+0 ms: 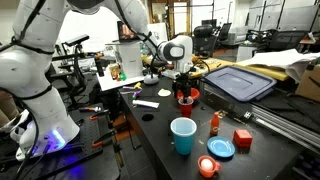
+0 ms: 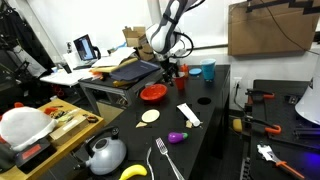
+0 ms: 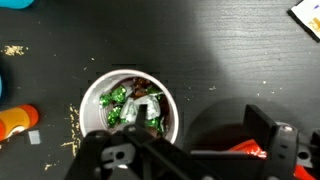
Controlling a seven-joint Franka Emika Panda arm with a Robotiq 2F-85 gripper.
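Over the black bench (image 1: 150, 140), my gripper (image 1: 183, 86) hangs with its jaws spread wide, close above a round white-rimmed cup (image 3: 88, 100) that stands on the bench and, in the wrist view, holds green-wrapped sweets (image 3: 120, 97).

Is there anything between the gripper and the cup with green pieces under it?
Nothing visible does. The gripper hangs over the cup, whose top is open; the green pieces lie inside it.

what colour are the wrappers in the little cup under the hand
Mostly shiny green wrappers in the white-lined cup; the wrist view shows them best.
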